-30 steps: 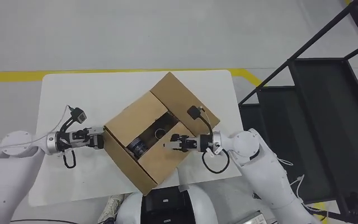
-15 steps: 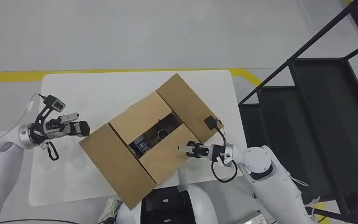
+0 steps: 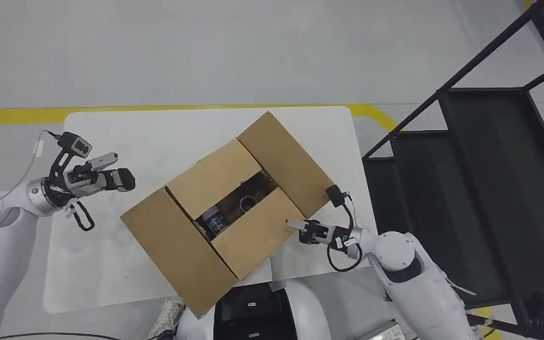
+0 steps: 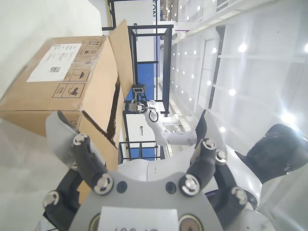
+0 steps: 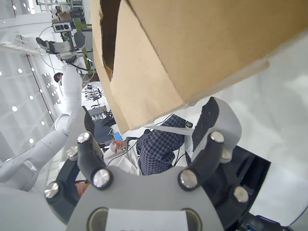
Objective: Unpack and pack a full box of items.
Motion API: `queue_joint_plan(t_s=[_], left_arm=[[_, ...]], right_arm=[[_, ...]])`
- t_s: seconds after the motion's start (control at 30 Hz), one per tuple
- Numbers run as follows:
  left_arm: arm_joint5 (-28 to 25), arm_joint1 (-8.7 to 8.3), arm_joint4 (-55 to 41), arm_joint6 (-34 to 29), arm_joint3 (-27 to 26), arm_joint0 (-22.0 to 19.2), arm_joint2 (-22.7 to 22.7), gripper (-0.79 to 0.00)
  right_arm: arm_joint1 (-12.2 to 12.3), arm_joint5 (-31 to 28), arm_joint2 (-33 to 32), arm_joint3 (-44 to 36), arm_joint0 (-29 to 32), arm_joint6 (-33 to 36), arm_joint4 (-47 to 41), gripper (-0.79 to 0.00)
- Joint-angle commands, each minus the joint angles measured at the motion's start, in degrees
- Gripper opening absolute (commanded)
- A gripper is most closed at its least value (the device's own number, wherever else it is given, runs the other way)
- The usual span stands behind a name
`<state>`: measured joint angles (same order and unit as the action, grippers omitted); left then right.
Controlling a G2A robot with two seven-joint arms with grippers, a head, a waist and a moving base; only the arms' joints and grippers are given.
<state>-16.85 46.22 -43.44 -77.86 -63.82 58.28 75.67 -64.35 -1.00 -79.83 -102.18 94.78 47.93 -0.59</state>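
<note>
Centrally, the half-opened cardboard box (image 3: 229, 217) is seen on the tabletop (image 3: 127, 136), left claw (image 3: 127, 178) and right claw (image 3: 296, 226) both spread wide, empty; a careless flap tug could drag it off the lower edge.

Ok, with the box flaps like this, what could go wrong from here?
The two inner flaps cover most of the box opening, so reaching for the dark items in the narrow gap may snag. The open right gripper sits by one flap's edge; a push might slide the box instead of folding it. The outer flap seems to overhang the table, so sliding that way risks tipping.
</note>
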Motion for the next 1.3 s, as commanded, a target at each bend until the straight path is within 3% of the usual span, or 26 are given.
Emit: queue_joint_plan(t_s=[0.0, 0.27, 0.73, 1.27], left_arm=[[0.01, 0.05, 0.22, 0.54, -0.33, 0.01, 0.25, 0.000], [-0.18, 0.01, 0.71, 1.93, -0.62, 1.19, 1.66, 0.000], [-0.12, 0.05, 1.87, 5.37, 0.30, 3.67, 3.93, 0.000], [0.53, -0.12, 5.09, 8.73, -1.95, 7.89, 6.16, 0.000]], right_arm=[[-0.18, 0.16, 0.73, 1.89, -2.01, -0.58, -1.81, 0.000], [-0.63, -1.42, 1.97, 5.96, -8.65, -1.51, -6.89, 0.000], [-2.44, 2.66, 11.85, 18.65, -31.24, 4.51, -7.52, 0.000], [-5.67, 2.38, 21.17, 33.77, -49.05, 7.14, -9.94, 0.000]])
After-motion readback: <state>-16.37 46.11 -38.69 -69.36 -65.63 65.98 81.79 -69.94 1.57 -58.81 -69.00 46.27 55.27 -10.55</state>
